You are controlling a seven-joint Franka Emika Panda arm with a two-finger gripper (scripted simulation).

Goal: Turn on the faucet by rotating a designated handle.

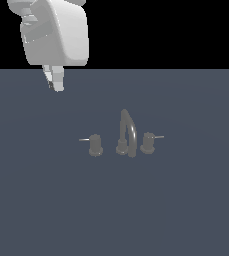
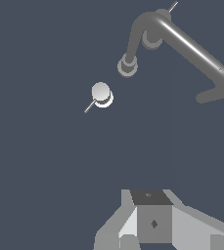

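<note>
The faucet (image 1: 127,132) is a small dark grey set on the flat slate surface, with an arched spout between two stubby knobs. The handle (image 1: 95,145) is the knob on the exterior view's left, its thin pale pin (image 1: 84,139) pointing away from the spout. My gripper (image 1: 57,86) hangs high above and well to that side of the handle, touching nothing, fingers together. In the wrist view the handle (image 2: 101,93) shows from above with the spout (image 2: 182,44) beyond it. The gripper (image 2: 150,215) is far from both.
The matching knob (image 1: 147,142) stands on the spout's other side, its pin pointing to the exterior view's right; the wrist view shows it (image 2: 152,41) partly behind the spout. The slate surface (image 1: 46,200) runs flat all around the set.
</note>
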